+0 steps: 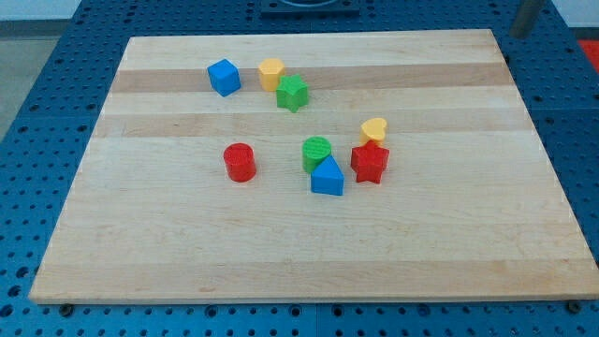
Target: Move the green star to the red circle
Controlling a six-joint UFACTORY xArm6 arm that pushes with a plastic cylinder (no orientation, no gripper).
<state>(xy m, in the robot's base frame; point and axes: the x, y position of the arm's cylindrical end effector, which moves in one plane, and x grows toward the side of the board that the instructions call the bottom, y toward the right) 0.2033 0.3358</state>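
Observation:
The green star [292, 93] lies near the view's top centre of the wooden board [187, 262]. It touches the lower right of a yellow hexagon [271, 73]. The red circle [240, 161] stands alone, below and to the left of the green star, with bare board between them. A dark rod shows at the view's top right corner, off the board. Its lower end, my tip [524, 36], is far to the right of all the blocks.
A blue cube [223, 77] sits left of the yellow hexagon. Right of the red circle is a cluster: a green circle [316, 152], a blue triangle [327, 176], a red star [369, 162] and a yellow heart [374, 131].

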